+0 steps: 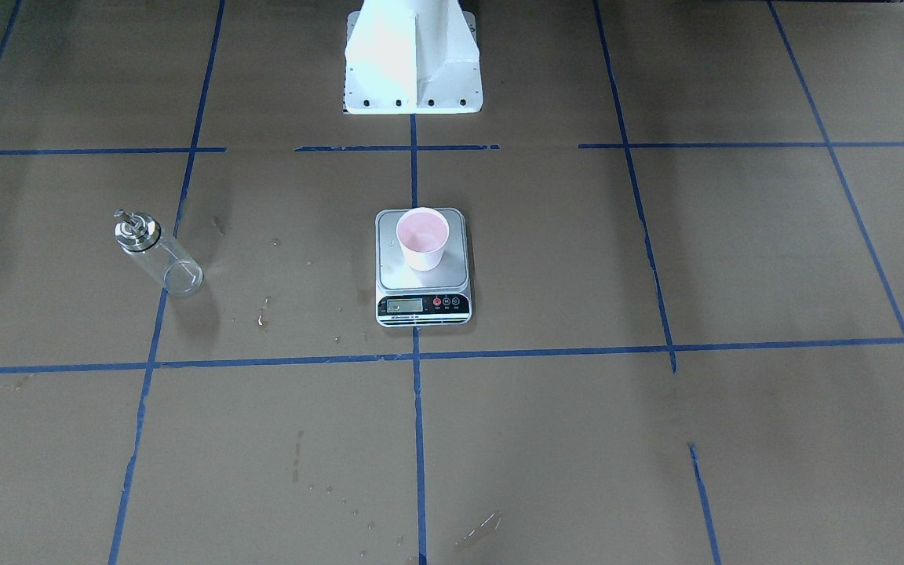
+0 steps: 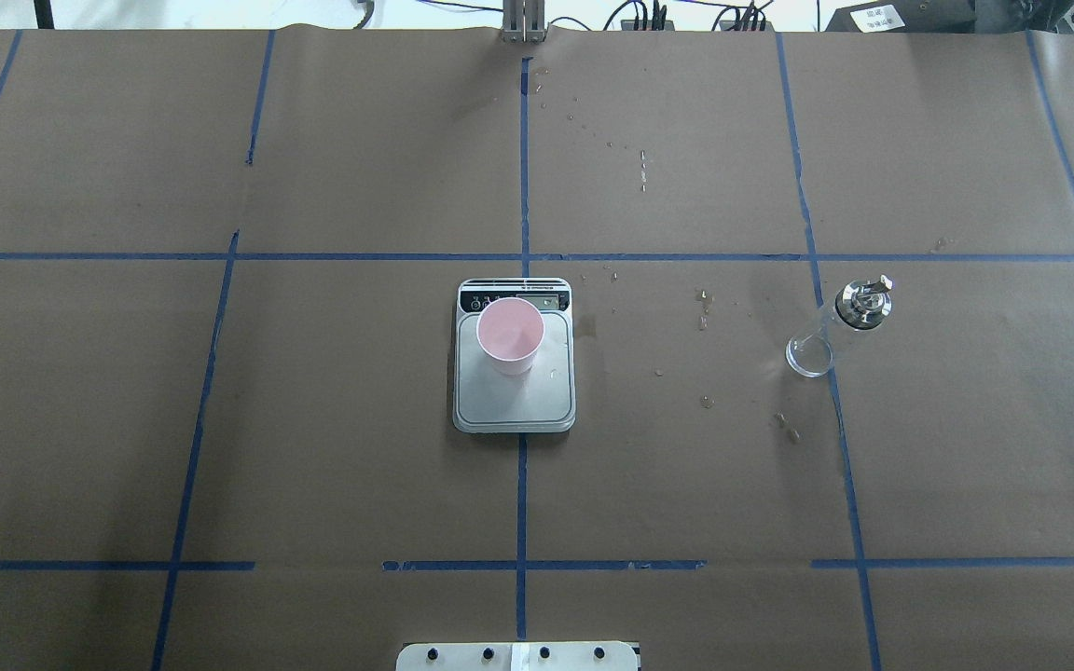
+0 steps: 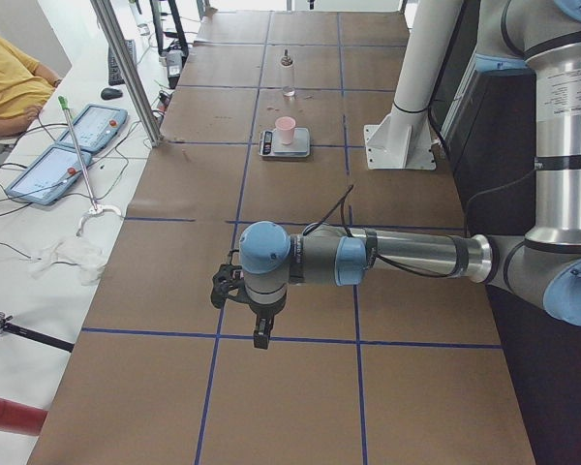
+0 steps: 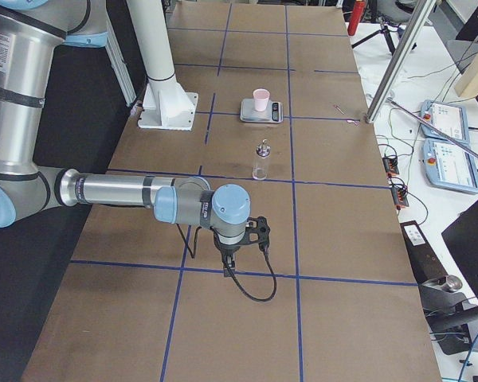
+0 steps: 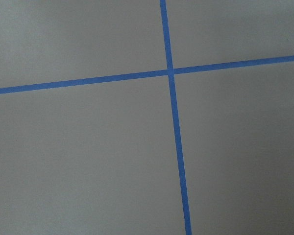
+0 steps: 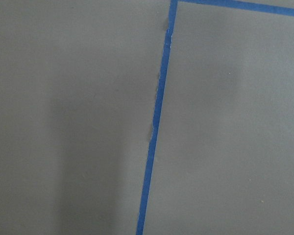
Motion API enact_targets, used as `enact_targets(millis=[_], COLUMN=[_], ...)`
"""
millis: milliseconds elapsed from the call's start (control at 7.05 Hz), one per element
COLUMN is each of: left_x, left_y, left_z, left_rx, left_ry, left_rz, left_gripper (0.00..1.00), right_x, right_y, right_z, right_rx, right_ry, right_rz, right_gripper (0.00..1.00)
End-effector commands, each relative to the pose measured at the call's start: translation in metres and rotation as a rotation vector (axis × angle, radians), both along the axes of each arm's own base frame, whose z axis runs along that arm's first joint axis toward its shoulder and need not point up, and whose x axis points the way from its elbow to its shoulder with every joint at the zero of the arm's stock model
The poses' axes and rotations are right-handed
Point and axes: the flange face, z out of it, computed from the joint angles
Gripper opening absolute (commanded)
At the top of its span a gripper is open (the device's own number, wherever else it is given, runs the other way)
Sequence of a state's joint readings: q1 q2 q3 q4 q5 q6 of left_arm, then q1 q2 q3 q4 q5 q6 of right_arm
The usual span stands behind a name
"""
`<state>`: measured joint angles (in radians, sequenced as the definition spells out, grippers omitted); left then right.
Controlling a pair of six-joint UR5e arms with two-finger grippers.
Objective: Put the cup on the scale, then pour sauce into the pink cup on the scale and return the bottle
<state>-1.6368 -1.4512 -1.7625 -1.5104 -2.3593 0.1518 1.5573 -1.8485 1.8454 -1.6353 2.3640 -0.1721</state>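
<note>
The pale pink cup (image 1: 422,239) stands upright on the silver platform of the scale (image 1: 423,306) at the table's middle; it also shows from overhead (image 2: 510,335). Any sauce in the cup is too faint to see. The clear glass bottle (image 2: 835,326) with its silver cap stands upright on the table at the robot's right of the scale, apart from it. The left gripper (image 3: 262,337) and the right gripper (image 4: 227,267) hang well above the table near its two ends, far from scale and bottle. They show only in the side views, so I cannot tell whether they are open or shut.
The white robot base (image 1: 413,63) stands behind the scale. Small wet spots (image 2: 705,308) dot the brown paper between scale and bottle. Blue tape lines (image 5: 171,73) cross the table. A person in yellow (image 3: 10,87) sits beyond the table's far edge, by tablets and a metal post.
</note>
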Motion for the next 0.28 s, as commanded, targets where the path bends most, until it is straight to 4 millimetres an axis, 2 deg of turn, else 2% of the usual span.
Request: enact_targets(millis=[0,142], left_x=[0.0000,0.0000], left_y=[0.0001,0.0001], left_z=[0.0001,0.0001], left_rx=[-0.001,-0.001], left_ry=[0.000,0.000], left_rz=[0.000,0.000], left_gripper=[1.00,1.00], right_x=[-0.0007,-0.0007], right_y=[-0.0001,-0.0001], right_z=[0.0000,0.0000], right_rx=[0.000,0.000], right_ry=[0.000,0.000], right_rz=[-0.002,-0.002], right_gripper=[1.00,1.00])
